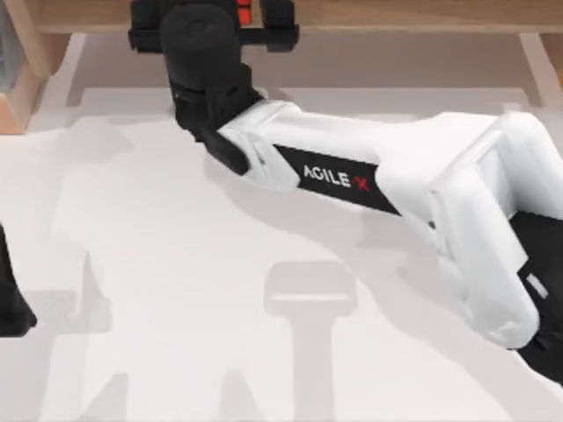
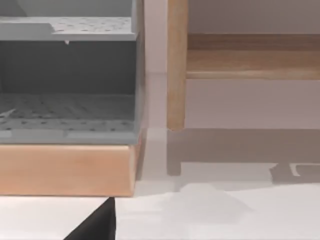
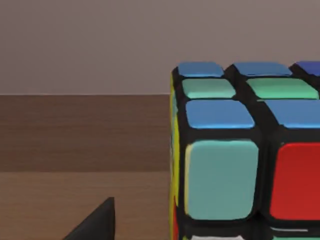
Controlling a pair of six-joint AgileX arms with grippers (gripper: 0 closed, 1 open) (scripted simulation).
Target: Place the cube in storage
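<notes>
Left arm: a black part (image 1: pixel 13 299) at the left edge of the top view, cut off by the frame; parked. Whether its claw is apart or together cannot be told. One dark fingertip (image 2: pixel 95 225) juts into the left wrist view, mostly cropped.

Grey shelf unit (image 2: pixel 67 80): in the left wrist view, two perforated grey levels standing on a wooden block (image 2: pixel 65 170); upper level and left end cut off. Contents of the shaded compartments hard to make out.

Wooden post (image 2: pixel 176 65): upright, just beside the grey unit, with a wooden rail (image 2: pixel 252 57) running off toward the right edge.

Bench (image 1: pixel 176 334): white surface, crossed by soft shadows of the arms.

Right arm (image 1: pixel 387 176): white casing lettered AGILE X, reaching from the right side across to the far edge of the bench, black wrist at the far centre-left. Its claw (image 1: pixel 215 31) lies at the far rim under the wrist, largely hidden; whether the fingers are apart, together or clamped cannot be told.

Cube (image 3: pixel 245 150): close before the right wrist camera, blue, green, red and yellow stickers on a black grid; right and lower parts cut off. A sliver of red-orange (image 1: pixel 244 12) shows at the claw in the top view. Wooden surface (image 3: pixel 85 165) behind it. One dark fingertip (image 3: pixel 95 225) in the corner, not touching the cube in what is visible.
</notes>
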